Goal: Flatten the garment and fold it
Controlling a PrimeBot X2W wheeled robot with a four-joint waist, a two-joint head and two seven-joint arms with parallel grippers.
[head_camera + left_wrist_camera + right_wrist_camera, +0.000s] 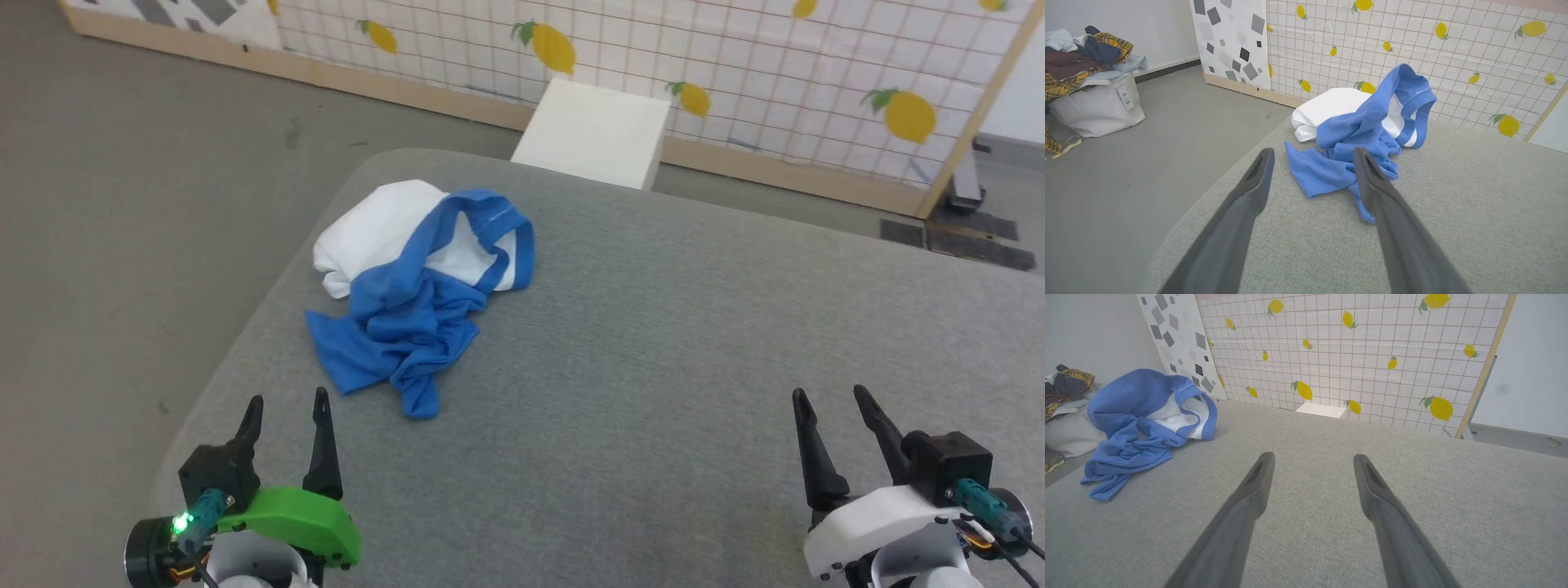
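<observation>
Seemingly, garment point(420, 286) (bunched) lies near table point(653, 367) edge.

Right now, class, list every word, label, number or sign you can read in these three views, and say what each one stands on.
No text can be read in any view.
Tag on the white bag: dark print, too small and blurred to read.
Garment: no print or label visible.
Wall panel: lemon pictures and grid lines, no words or numbers.
</observation>
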